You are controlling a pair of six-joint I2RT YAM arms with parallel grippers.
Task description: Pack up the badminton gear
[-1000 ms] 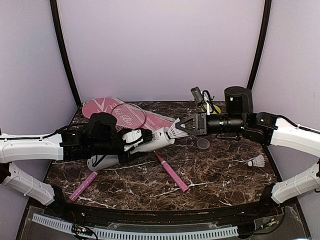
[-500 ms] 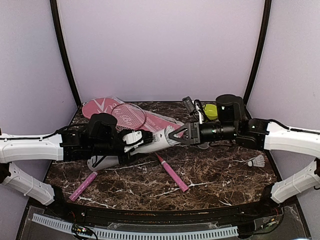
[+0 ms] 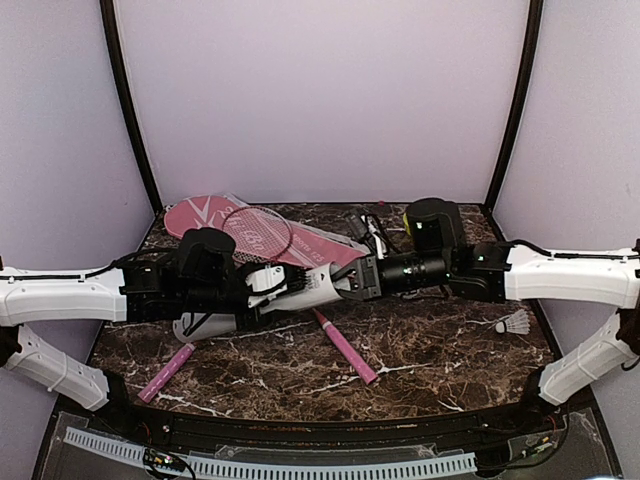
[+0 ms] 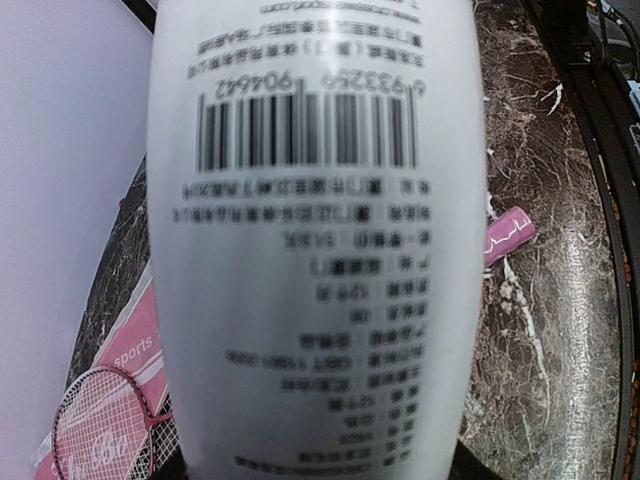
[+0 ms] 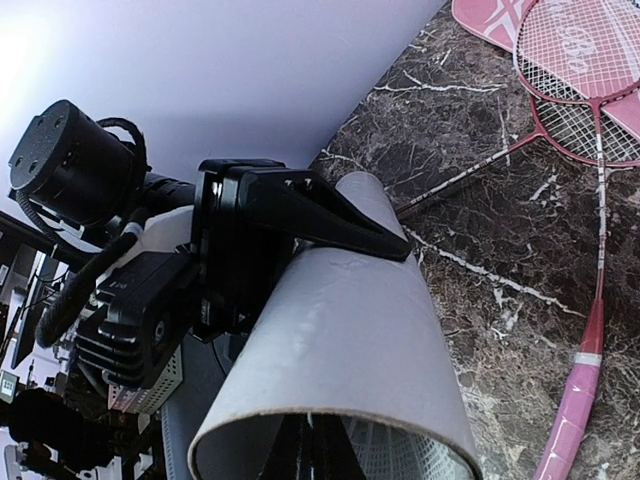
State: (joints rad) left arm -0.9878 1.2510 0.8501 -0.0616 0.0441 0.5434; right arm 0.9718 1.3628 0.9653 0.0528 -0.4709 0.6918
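My left gripper (image 3: pixel 272 284) is shut on the tall white tube (image 3: pixel 312 286) and holds it nearly level above the table, mouth to the right. The tube fills the left wrist view (image 4: pixel 315 240). My right gripper (image 3: pixel 352 281) reaches into the tube's mouth; in the right wrist view its dark fingers (image 5: pixel 310 452) are inside the tube (image 5: pixel 345 330), shut on a white shuttlecock (image 5: pixel 425 462). A second shuttlecock (image 3: pixel 513 323) lies at the right. Two rackets with pink handles (image 3: pixel 345 347) (image 3: pixel 165 372) lie on the table, heads (image 3: pixel 255 232) on the pink cover (image 3: pixel 198 214).
The dark marble table (image 3: pixel 440 355) has a black rail along its front edge. Purple walls close the back and sides. The rackets' thin shafts (image 5: pixel 470 175) run under the held tube. One pink handle (image 4: pixel 508 238) lies right of the tube in the left wrist view.
My right gripper has moved left with the shuttlecock, from just outside the tube's mouth to inside it. The left arm has held the tube still.
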